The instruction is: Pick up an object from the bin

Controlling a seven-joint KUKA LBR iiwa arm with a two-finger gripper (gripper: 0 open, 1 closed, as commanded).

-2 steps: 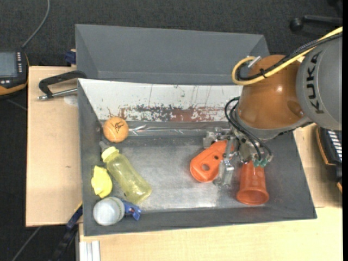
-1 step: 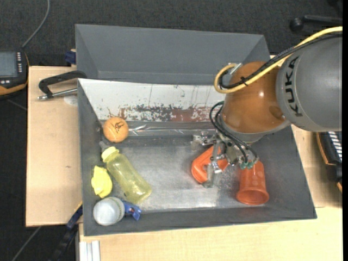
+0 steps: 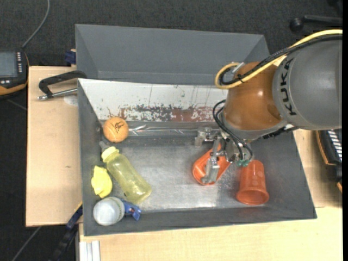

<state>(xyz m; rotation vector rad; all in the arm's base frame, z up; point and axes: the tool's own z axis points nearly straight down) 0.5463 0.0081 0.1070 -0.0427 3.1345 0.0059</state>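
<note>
I am seeing a grey metal bin (image 3: 168,162) with rusty speckles, an orange ball (image 3: 116,129) bearing dark scribbles, a translucent pale-yellow plastic bottle (image 3: 128,178) and an orange plastic cup (image 3: 252,182).

The arm (image 3: 312,86) comes in from the right, and its gripper (image 3: 215,165) is low over a small orange-red object (image 3: 199,171) on the floor of the grey bin (image 3: 163,99), right of centre. Just beside it an orange plastic cup (image 3: 252,184) lies on its side. Well apart, along the left wall, are an orange ball (image 3: 116,129), a yellowish clear bottle (image 3: 129,179), a yellow lump (image 3: 101,182) touching the bottle, and a white round thing with a blue part (image 3: 109,211) in the near corner.
</note>
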